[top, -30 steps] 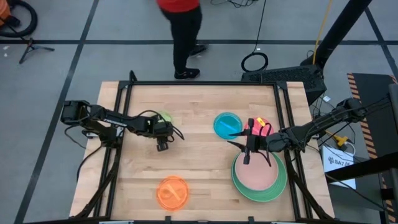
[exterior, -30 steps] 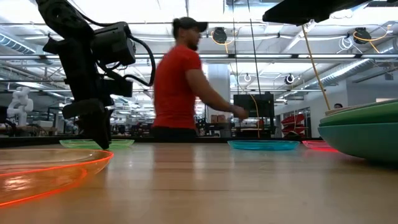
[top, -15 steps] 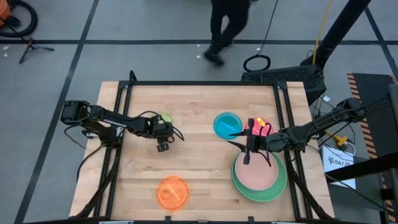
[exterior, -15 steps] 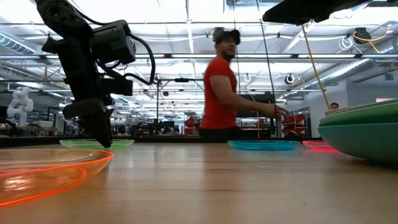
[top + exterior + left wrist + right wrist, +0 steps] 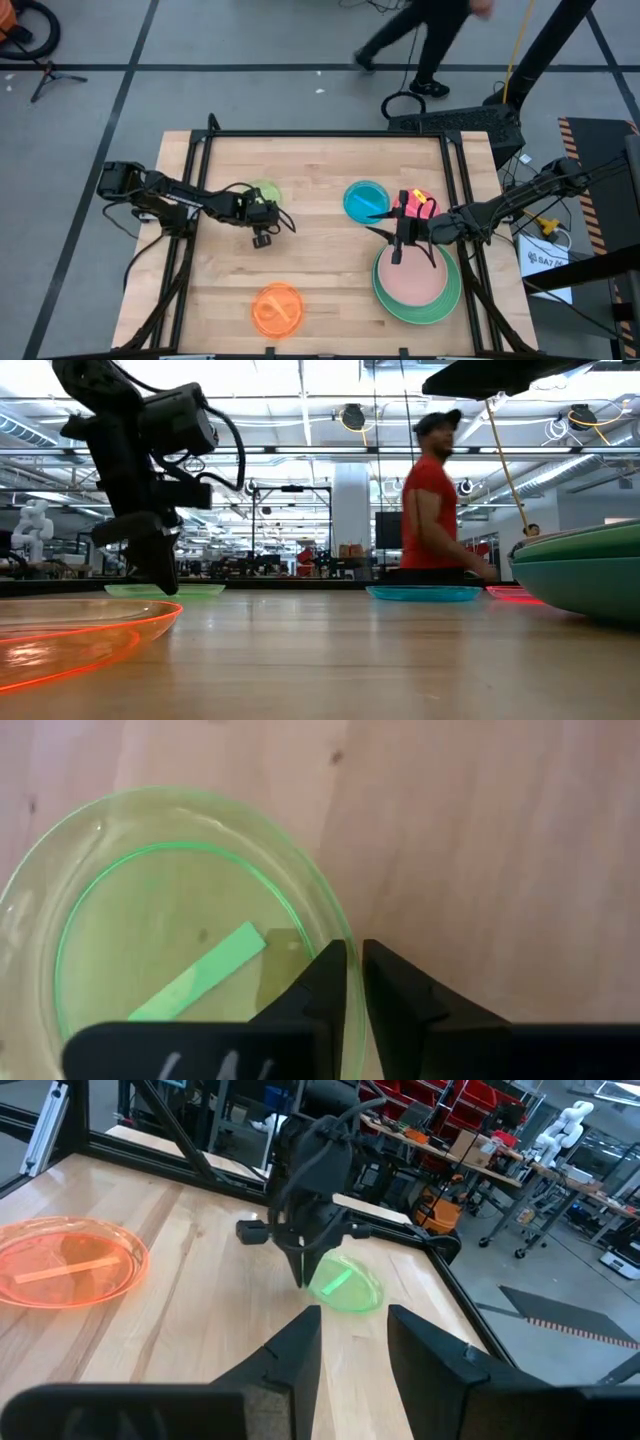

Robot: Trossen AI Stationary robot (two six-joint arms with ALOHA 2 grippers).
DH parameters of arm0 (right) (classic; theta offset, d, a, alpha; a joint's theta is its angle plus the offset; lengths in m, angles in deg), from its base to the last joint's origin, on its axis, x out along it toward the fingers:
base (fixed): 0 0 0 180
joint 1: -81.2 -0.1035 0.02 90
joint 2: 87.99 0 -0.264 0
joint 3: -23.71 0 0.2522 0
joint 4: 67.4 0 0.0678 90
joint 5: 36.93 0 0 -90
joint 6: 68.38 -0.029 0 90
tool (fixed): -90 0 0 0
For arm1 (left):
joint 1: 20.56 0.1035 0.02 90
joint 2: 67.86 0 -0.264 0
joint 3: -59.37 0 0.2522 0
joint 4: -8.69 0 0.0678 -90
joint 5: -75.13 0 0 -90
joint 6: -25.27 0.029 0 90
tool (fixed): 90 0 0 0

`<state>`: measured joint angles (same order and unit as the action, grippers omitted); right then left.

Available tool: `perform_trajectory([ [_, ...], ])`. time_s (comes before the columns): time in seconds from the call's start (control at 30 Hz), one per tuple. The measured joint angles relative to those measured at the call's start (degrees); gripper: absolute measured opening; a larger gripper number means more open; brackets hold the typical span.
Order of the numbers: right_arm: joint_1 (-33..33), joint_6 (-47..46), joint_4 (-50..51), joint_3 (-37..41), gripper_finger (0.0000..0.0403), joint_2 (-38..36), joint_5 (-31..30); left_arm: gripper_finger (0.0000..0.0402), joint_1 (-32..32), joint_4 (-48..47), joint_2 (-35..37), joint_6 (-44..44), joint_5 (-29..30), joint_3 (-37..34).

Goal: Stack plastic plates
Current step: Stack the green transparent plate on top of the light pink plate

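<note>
Lay flat on the counter (image 5: 320, 250), six plates in view. Small clear green plate (image 5: 150, 920) at the left, its rim pinched between the left gripper (image 5: 354, 982) fingers. Orange plate (image 5: 276, 307) near the front edge. Blue plate (image 5: 365, 200) right of centre, red plate (image 5: 420, 203) just beside it. Pink plate (image 5: 415, 283) stacked in the large green plate (image 5: 440, 306), front right.

Bright, even overhead light fills the hall — ceiling strips glare white in the low view. A walking person (image 5: 432, 500) blurs there, and smears to a dark streak from above. The orange plate (image 5: 75, 643), nearest the low camera, is soft, its rim glowing. Shadows on the table (image 5: 320, 270) are faint — wrist views stay sharp.
</note>
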<state>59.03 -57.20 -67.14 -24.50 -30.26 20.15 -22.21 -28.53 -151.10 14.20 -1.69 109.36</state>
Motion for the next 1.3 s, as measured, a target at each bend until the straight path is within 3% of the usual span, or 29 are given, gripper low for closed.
perform_trajectory([
  [0.87, 0.18, -5.34, -2.38, -0.38, 0.0108, 0.83, 0.00, 0.0035, -10.99, -3.01, 0.00, 14.63, 0.00, 18.81],
  [1.1, 3.03, -8.33, -0.38, -9.01, 0.0081, 11.54, 0.02, 0.0035, -13.01, -10.10, 4.58, 17.46, 2.16, 20.26],
  [1.3, 8.08, -17.03, 10.73, -24.35, 0.0047, 24.04, 0.16, 0.0035, -13.08, -10.64, 13.15, 19.65, 6.71, 17.73],
])
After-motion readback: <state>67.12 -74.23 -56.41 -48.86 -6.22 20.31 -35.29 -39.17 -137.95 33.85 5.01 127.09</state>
